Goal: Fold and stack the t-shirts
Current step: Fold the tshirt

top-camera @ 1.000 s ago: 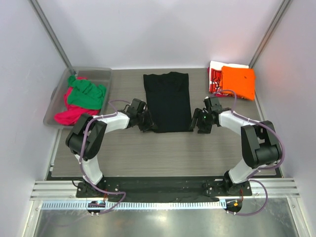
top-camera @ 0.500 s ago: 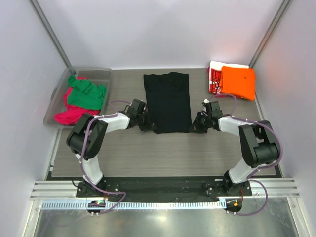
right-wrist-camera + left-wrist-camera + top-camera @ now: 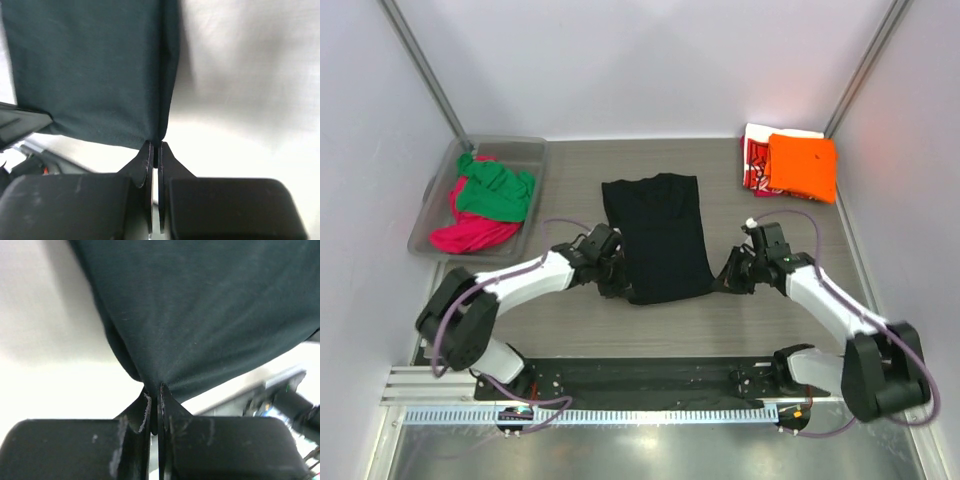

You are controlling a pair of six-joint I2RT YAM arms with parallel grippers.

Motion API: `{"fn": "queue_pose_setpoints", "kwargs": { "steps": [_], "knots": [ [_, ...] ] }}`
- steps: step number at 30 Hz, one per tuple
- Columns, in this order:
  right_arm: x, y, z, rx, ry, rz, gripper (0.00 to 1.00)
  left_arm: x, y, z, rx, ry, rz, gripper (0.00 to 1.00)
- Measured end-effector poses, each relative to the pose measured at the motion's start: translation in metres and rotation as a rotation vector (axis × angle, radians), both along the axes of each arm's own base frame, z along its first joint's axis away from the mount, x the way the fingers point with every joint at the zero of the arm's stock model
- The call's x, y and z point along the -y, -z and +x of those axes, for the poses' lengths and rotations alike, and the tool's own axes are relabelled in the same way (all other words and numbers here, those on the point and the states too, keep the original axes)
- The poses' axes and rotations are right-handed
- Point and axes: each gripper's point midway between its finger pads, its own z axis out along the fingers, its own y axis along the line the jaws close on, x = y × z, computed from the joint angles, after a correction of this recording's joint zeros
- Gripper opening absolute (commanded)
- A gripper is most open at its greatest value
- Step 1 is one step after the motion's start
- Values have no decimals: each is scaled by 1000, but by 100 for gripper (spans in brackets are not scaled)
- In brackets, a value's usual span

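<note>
the overhead view gave the layout. the black t-shirt [image 3: 658,235] lay as a long folded panel on the table [image 3: 670,325] (a grey wood-grain top), with its near end skewed a little to the right. the left gripper [image 3: 616,282] sat at the shirt's near-left corner and the right gripper [image 3: 728,276] at its near-right corner. from above, their fingers were too dark and small to read.

the wrist views settled that. in the left wrist view the two fingertips [image 3: 144,412] were pressed together on the black hem, and the cloth puckered to a point where they pinched it. in the right wrist view the fingertips [image 3: 145,159] were likewise clamped on the shirt's folded edge, where two layers showed side by side. whether the corners were off the table could not be told.

both arms lay low. the left forearm ran from its base out to the shirt's near-left corner. the right arm reached in from the shirt's right side, its elbow down near its base.

the other shirts showed only from above. well to the left of the black shirt stood a clear bin [image 3: 510,148] holding a green tee [image 3: 495,192] heaped on a magenta tee [image 3: 465,232]. beyond the black shirt's far-right corner an orange tee [image 3: 802,166] lay folded on a red-and-white printed tee [image 3: 752,160] (its print too small to read).
</note>
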Motion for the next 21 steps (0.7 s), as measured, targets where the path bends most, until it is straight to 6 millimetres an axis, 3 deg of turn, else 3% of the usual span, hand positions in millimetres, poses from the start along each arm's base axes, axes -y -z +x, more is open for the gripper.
{"fn": "queue_pose_setpoints", "kwargs": {
  "steps": [6,11,15,18,21],
  "knots": [
    [-1,-54,-43,74,-6,69,1,-3,-56,-51,46,75,-9,1],
    [-2,-88,-65,74,4,117,1,-13,-112,-55,116,40,-29,4],
    [-4,-128,-48,132,14,116,1,-17,-145,-41,177,2,-2,4],
    [-5,-146,-29,156,20,94,1,-18,-154,-30,201,-12,35,4],
    [-6,-152,-10,152,20,61,1,-19,-154,-16,204,-28,69,4]
  ]
}}
